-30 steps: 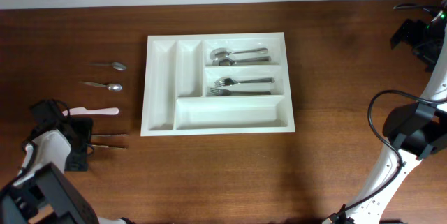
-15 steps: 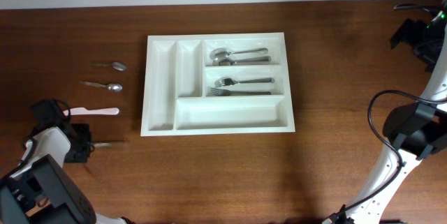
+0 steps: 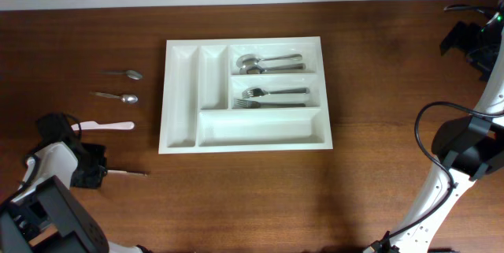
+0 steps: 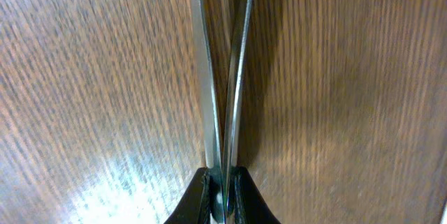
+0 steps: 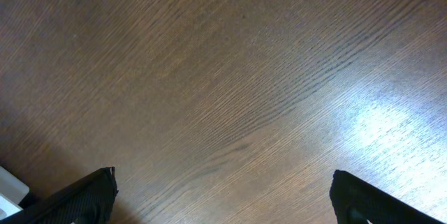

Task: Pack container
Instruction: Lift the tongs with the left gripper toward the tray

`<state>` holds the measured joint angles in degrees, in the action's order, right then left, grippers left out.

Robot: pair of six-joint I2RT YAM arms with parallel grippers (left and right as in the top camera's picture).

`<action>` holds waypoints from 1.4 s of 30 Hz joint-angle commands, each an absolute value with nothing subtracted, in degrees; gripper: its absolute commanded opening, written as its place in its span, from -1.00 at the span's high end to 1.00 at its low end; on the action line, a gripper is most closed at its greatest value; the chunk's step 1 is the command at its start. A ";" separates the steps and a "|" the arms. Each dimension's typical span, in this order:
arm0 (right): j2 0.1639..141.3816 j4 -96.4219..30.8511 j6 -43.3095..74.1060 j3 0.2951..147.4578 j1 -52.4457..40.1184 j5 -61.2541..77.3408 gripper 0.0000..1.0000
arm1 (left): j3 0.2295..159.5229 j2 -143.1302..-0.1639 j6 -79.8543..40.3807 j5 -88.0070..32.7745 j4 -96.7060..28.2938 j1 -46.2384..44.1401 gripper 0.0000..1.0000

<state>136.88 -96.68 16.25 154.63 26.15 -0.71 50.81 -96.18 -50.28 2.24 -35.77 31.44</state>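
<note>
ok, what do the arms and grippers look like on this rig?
Both arms are built from white tube-like links with black joint housings: left arm, right arm. A black cable loops beside the right arm, and a small green light shows near its wrist. The left gripper and right gripper have black fingers. No markings are readable.

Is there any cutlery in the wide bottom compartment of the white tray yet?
No, the bottom compartment of the container shows only bare white plastic; the spoons and forks lie in the two compartments above it.
</note>
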 commanded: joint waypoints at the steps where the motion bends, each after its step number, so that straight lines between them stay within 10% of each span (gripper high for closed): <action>1: 135.26 -96.68 16.08 155.48 25.89 -0.43 -0.98 | 52.07 -93.12 -44.01 0.82 -37.26 31.51 0.97; 25: 135.26 -96.68 16.08 155.48 25.89 -0.43 -0.97 | 64.01 -74.54 -22.22 -7.97 -43.35 23.75 0.96; 42: 135.26 -96.68 16.08 155.48 25.89 -0.43 -0.98 | 64.01 -78.91 -69.58 12.38 -36.75 -10.52 0.96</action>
<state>136.88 -96.68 16.29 154.63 26.15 -0.71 63.13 -76.55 -55.92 4.34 -37.63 -4.78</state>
